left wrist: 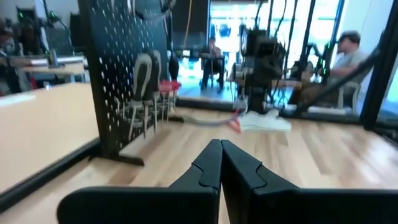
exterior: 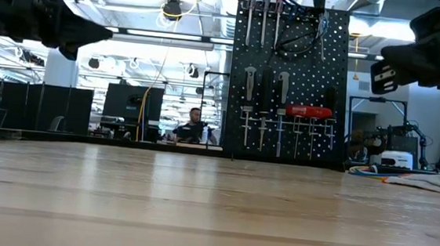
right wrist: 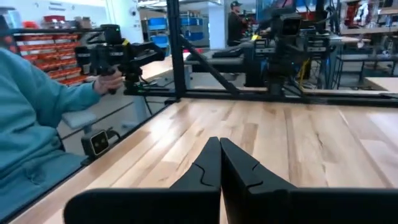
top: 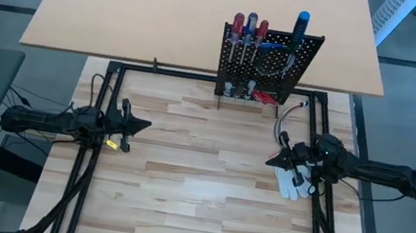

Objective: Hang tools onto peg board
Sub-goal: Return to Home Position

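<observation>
Currently both arms hang level above the plank work surface (top: 181,187), one at each side and well apart from the peg board (top: 268,59). This reads as a parked stance, chosen so that neither arm blocks the board. The left gripper (left wrist: 220,149) points inward from the left side with its fingers pressed together and nothing between them. The right gripper (right wrist: 219,146) mirrors it from the right side, likewise closed and empty. A closed, empty gripper suits a rest posture, since no grasp is pending. The right gripper sits just over the white glove (top: 291,183), which lies flat on the surface and is not one of the tools. The peg board stands upright at the far edge of the plank surface, against the tan tabletop (top: 125,5). Two red-handled screwdrivers (top: 249,26) and a blue-handled screwdriver (top: 302,21) stand with handles above the board's top edge and shafts down, so gravity seats them and the handles can be reached. In the low view a lower row of drivers (exterior: 265,103) hangs shaft-down on the board's face. The red-handled pliers (exterior: 309,112) lie crosswise at the right of that row. A dark loop (exterior: 297,39) hangs on the upper face; what it is cannot be told. No tool shows off the board in any view, so the hanging work appears complete.
</observation>
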{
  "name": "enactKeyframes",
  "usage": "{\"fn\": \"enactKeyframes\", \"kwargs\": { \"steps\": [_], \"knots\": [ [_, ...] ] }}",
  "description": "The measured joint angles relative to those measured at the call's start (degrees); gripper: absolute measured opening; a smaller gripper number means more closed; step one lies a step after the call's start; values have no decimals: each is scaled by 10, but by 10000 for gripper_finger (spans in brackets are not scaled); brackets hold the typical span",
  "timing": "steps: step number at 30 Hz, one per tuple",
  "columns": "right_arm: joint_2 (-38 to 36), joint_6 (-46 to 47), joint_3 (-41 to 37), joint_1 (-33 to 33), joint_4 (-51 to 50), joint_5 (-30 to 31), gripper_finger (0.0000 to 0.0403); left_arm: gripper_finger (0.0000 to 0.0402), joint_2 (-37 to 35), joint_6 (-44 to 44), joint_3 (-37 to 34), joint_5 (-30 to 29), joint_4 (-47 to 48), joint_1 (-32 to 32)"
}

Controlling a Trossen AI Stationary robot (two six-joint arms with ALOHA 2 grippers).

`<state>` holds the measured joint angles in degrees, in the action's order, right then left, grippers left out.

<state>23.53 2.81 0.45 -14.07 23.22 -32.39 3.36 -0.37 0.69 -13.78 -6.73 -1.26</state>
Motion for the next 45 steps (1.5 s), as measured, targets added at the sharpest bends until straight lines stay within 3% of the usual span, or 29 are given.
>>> {"fn": "enactKeyframes", "kwargs": {
  "steps": [5, 9, 11, 23, 28, 36, 45],
  "knots": [
    [1, 61, 0, 14, 28, 86, 9, 0, 1, 10, -1, 0, 1, 0],
    [-1, 58, 0, 57, 173, 85, 6, 0, 0, 12, -1, 0, -2, 0],
    [-16, 58, 0, 73, 193, 83, 3, 0, 0, 11, -1, 0, 6, 0],
    [-235, 59, 7, 30, -49, 84, 1, 0, 0, 1, 1, 23, 33, 1],
    [-226, 56, 3, 8, -91, 118, 1, 0, -2, 3, 1, 24, 33, 1],
    [-232, -1, 0, 45, -214, 357, 0, 0, -3, 8, 1, 19, 32, 1],
    [-207, -9, -1, 79, -213, 367, 20, 0, 1, 27, 1, 30, 38, 1]
  ]
}}
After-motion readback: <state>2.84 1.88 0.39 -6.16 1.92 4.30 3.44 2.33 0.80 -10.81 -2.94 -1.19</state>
